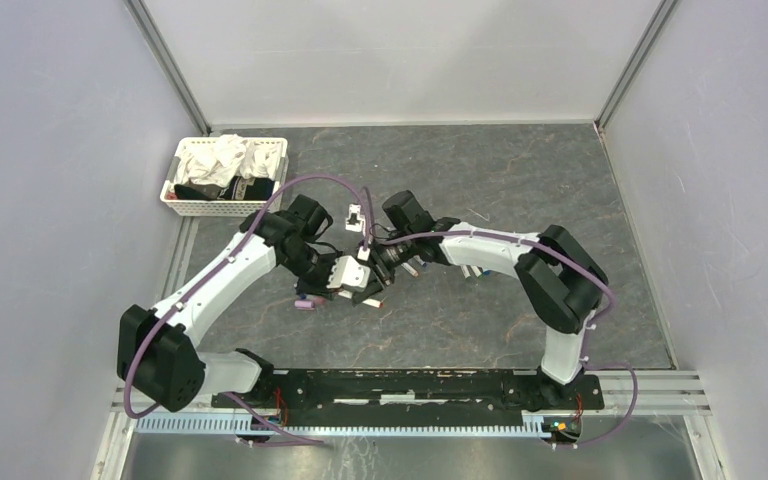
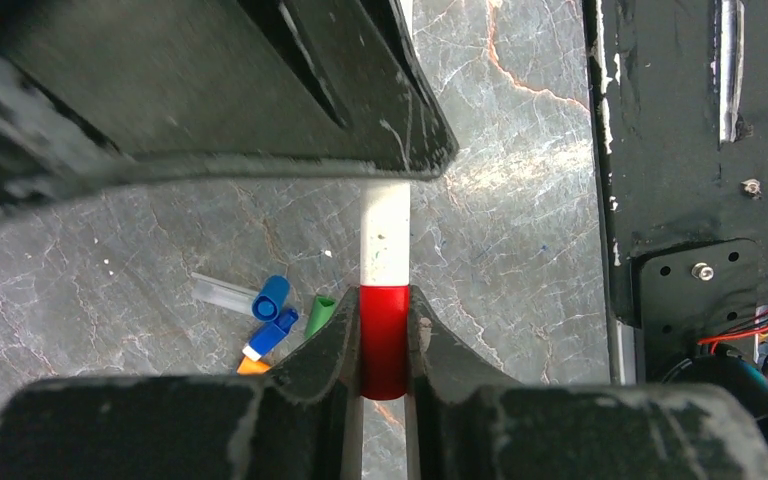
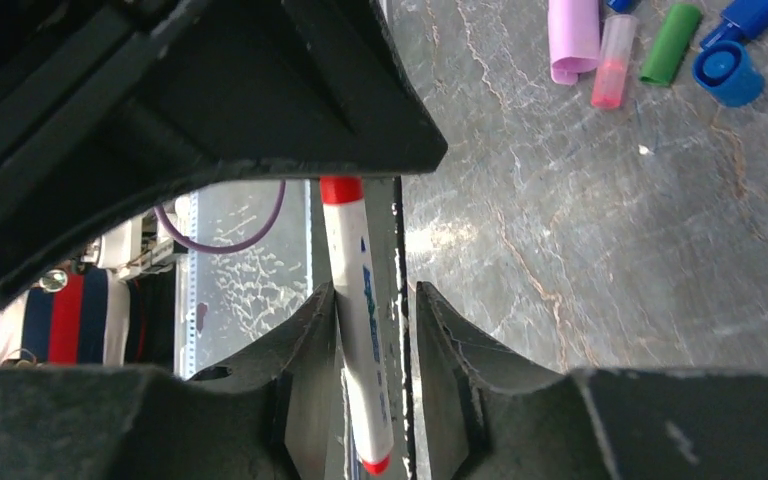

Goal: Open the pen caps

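Two white robot arms (image 1: 230, 270) bend inward and meet over the middle of a dark grey, marble-veined counter (image 1: 520, 180).

The left hand (image 2: 384, 310) is closed on a short red plastic cap (image 2: 384, 345), both black fingers (image 2: 332, 350) pressing its sides. From the cap a slim white pen barrel (image 2: 385, 235) runs toward the other hand. Below this hand, loose on the counter and close together, lie two blue plastic caps (image 2: 272, 298), a green plastic cap (image 2: 320, 314), a clear tube-shaped cap (image 2: 218, 291) and an orange piece (image 2: 253, 366) half hidden by a finger.

The right hand (image 3: 375, 295) stands partly open. A slim white marker pen (image 3: 358, 300) with blue print and red ends lies lengthwise in the gap, against one finger; the other finger stands clear of it, so the pen is not pinched. Whether this is the pen wearing the red cap, the views do not settle. Past this hand, beside the green and blue caps, lie a lilac-pink cap (image 3: 573, 35) and a clear cap with a pink end (image 3: 610, 72).

Seen from above, a wider pink-purple pen (image 1: 308, 303) lies just beside the left hand, and a white plastic basket (image 1: 210, 208) of white and dark cloths (image 1: 225, 158) sits at the counter's far left corner, well apart from both hands.
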